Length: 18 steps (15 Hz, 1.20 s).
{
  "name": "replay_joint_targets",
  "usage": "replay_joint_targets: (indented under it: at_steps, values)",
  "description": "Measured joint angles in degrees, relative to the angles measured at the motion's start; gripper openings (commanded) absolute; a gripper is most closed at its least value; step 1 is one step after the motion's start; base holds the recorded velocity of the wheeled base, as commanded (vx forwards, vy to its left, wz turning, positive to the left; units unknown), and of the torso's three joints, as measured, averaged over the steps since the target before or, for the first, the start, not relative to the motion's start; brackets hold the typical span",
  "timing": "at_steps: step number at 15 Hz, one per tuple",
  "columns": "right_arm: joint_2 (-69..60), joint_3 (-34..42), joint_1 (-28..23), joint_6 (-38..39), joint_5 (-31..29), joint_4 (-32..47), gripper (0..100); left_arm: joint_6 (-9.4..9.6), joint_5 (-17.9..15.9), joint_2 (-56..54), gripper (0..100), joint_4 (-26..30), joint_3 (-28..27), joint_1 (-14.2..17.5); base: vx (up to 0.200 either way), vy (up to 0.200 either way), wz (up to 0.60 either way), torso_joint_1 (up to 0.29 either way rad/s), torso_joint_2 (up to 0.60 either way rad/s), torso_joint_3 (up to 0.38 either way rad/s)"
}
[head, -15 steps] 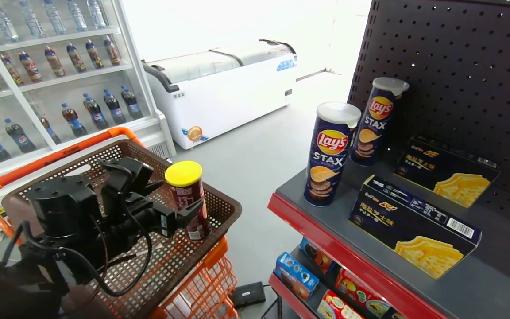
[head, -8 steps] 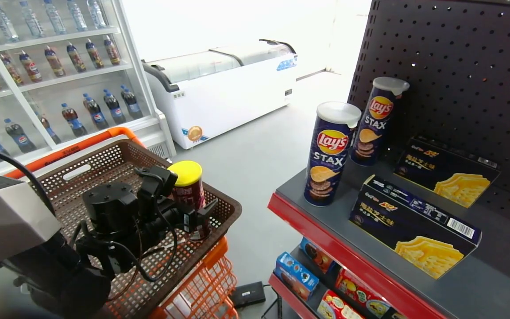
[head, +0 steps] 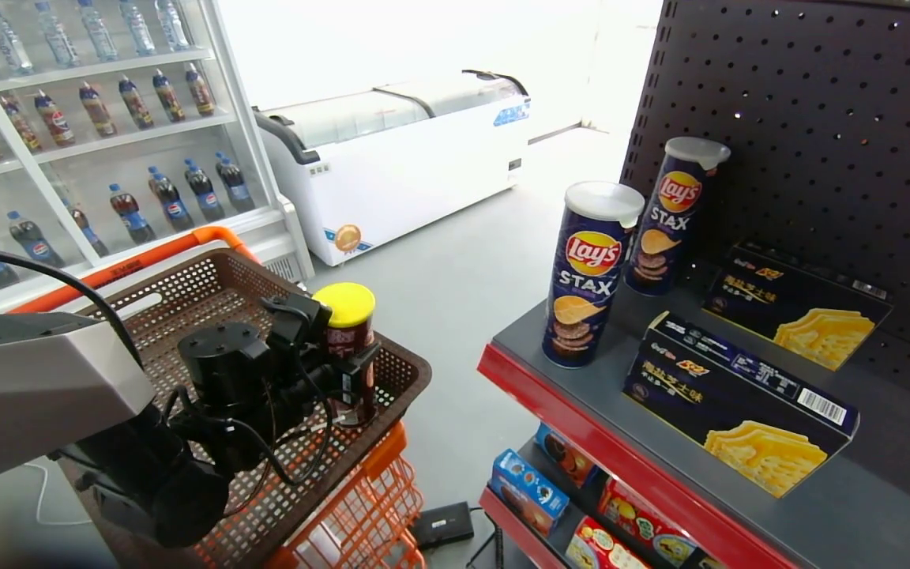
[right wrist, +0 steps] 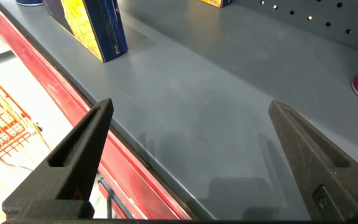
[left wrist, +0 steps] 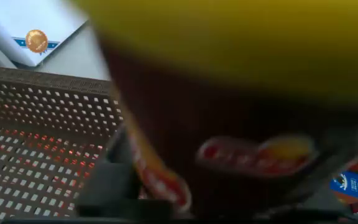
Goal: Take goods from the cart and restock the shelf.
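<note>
Jaws of the left gripper point(head: 354, 378) pinch the can point(head: 344, 332) lowish, it seems; lifting, it could tip or clip the basket point(head: 415, 368) rim. Right gripper point(right wrist: 190, 106) jaws spread.

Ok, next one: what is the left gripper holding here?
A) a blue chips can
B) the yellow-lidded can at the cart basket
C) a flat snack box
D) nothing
B: the head view shows the left gripper closed around the yellow-lidded can by the brown basket rim.
</note>
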Motion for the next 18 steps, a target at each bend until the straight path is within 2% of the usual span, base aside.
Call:
replay_joint_targets:
  at_steps: [1,4,7,11,13,14,15,18]
  values:
    - [0.0,0.0,0.0,0.0,0.0,0.0,100,0.22,-0.1,-0.2,0,0.1,0.0,0.2,0.0,0.0,0.0,0.0,0.0,0.0]
    - [0.0,0.0,0.0,0.0,0.0,0.0,100,3.23,-0.1,-2.6,0,2.3,0.3,0.3,0.0,0.0,0.0,0.0,0.0,0.0]
    - [0.0,0.0,0.0,0.0,0.0,0.0,100,3.58,-0.1,-7.1,0,7.0,0.4,-0.2,0.0,0.0,0.0,0.0,0.0,0.0]
    - [0.0,0.0,0.0,0.0,0.0,0.0,100,3.3,-0.3,-18.9,0,21.8,0.8,-0.8,0.0,0.0,0.0,0.0,0.0,0.0]
    - [0.0,0.0,0.0,0.0,0.0,0.0,100,1.91,-1.5,-26.1,0,29.9,1.0,-1.4,0.0,0.0,0.0,0.0,0.0,0.0]
    - [0.0,0.0,0.0,0.0,0.0,0.0,100,0.2,-2.3,-29.8,0,32.7,1.1,-2.5,0.0,0.0,0.0,0.0,0.0,0.0]
    - [0.0,0.0,0.0,0.0,0.0,0.0,100,-1.29,-2.6,-32.9,0,34.1,1.4,-4.1,0.0,0.0,0.0,0.0,0.0,0.0]
    - [0.0,0.0,0.0,0.0,0.0,0.0,100,-2.41,-2.0,-40.4,0,35.7,3.9,-8.8,0.0,0.0,0.0,0.0,0.0,0.0]
